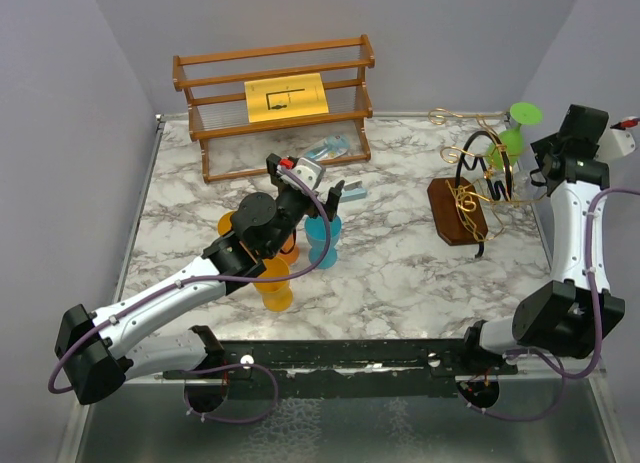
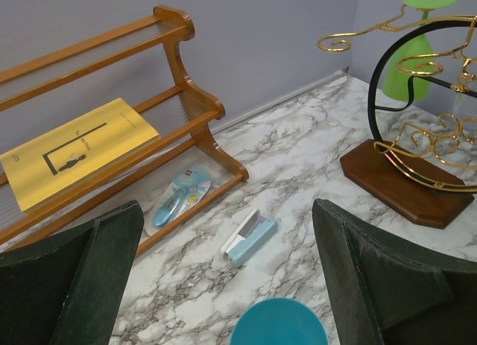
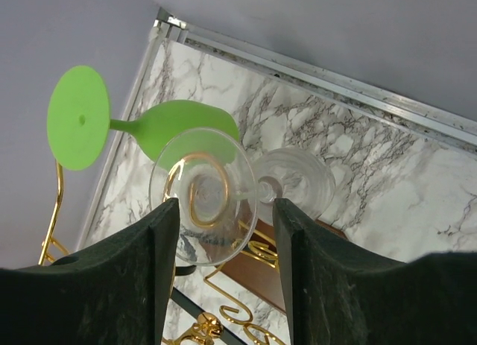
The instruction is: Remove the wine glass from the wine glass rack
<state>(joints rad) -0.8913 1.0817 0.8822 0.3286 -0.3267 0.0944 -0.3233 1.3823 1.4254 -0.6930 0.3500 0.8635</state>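
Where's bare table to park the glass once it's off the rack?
Biggest bare marble: between blue cup and wine glass rack, to the near edge. Also between wooden shelf and rack. Crowded: orange cups under left arm; rack wires by right gripper.

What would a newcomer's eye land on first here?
The bright green glass hanging upside down from the curly gold-wire rack at far right. A clear glass hangs beside it, and the right gripper is open around that one's foot. Next come the orange and blue cups in the middle under the left arm, and the wooden shelf with its yellow sheet at back left.
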